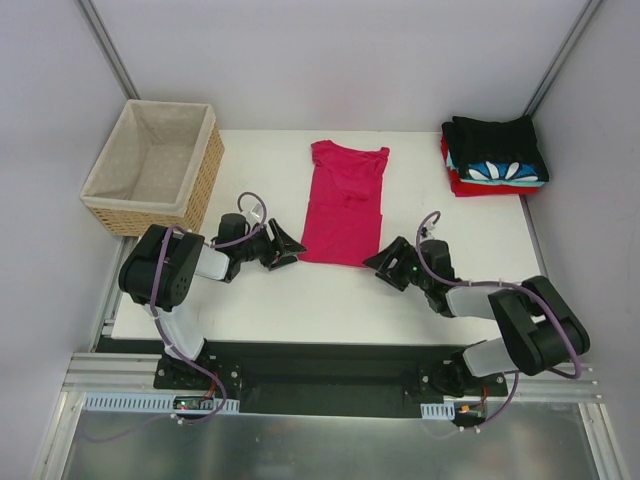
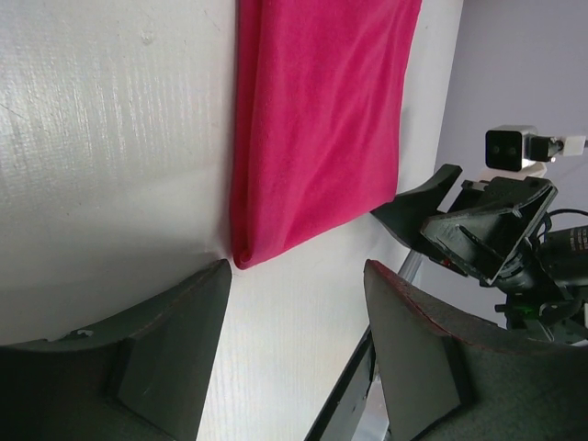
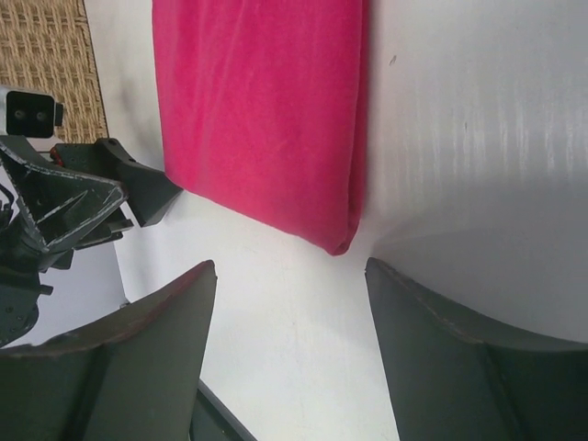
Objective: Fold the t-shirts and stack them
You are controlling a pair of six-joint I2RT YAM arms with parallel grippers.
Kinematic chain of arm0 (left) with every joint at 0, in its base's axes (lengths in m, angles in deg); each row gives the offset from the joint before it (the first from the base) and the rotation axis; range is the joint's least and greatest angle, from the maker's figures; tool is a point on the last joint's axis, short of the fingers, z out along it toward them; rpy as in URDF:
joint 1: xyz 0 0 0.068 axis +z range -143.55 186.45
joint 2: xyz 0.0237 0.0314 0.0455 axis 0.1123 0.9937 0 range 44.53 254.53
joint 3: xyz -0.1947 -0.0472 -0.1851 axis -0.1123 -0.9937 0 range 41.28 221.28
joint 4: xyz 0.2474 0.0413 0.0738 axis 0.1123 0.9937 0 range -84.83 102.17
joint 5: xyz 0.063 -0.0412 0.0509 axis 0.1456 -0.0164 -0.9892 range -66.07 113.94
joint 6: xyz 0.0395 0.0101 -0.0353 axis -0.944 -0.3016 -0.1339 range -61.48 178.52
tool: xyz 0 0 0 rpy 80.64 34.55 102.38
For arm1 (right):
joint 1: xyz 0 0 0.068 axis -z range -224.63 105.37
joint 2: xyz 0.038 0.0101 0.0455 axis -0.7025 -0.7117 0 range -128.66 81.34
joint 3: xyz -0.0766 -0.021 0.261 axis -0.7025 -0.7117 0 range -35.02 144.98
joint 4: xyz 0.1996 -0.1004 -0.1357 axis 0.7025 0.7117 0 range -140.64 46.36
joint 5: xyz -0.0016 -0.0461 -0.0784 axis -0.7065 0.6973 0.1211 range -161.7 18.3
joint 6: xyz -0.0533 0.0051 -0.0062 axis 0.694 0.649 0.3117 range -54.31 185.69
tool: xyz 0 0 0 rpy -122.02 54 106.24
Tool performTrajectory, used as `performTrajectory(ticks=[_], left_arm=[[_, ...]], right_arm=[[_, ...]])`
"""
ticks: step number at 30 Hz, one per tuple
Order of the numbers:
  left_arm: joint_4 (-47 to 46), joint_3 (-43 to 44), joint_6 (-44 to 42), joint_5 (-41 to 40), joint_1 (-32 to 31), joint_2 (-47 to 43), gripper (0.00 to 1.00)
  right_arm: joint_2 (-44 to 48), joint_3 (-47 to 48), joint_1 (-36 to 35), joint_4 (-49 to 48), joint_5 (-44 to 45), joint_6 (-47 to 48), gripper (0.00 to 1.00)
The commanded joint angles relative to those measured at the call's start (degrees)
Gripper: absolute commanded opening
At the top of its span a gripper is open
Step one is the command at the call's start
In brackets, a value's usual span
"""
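A crimson-pink t-shirt [image 1: 343,205] lies on the white table, folded lengthwise into a narrow strip with its neck at the far end. My left gripper [image 1: 284,247] sits open just off the strip's near left corner [image 2: 246,253], nothing between its fingers. My right gripper [image 1: 383,263] is open just off the near right corner [image 3: 340,241], also empty. Each wrist view shows the pink t-shirt [image 2: 322,119] [image 3: 262,110] ahead of the fingertips. A stack of folded t-shirts [image 1: 495,155], black on top over a blue-white patterned one and red, rests at the far right.
A wicker basket [image 1: 152,165] with beige lining stands at the table's far left corner. The table's near edge [image 1: 300,340] runs well behind both grippers. The opposite gripper [image 2: 478,220] [image 3: 64,197] shows in each wrist view.
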Motion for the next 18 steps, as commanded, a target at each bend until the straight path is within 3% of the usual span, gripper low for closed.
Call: performTrajectory(ticks=[1, 13, 18], left_arm=[[8.9, -1.8, -3.4, -4.3, 0.0, 3.0, 0.63], [9.6, -2.7, -3.8, -4.4, 0.1, 1.5, 0.63], [9.7, -2.3, -3.7, -4.2, 0.1, 1.3, 0.62]], right_arm=[[-5.1, 0.6, 0.3, 10.9, 4.0, 2.8, 0.70], [-12.0, 4.0, 1.6, 8.0, 2.8, 2.1, 0.62], [-11.4, 2.9, 2.3, 8.1, 2.8, 2.1, 0.51]])
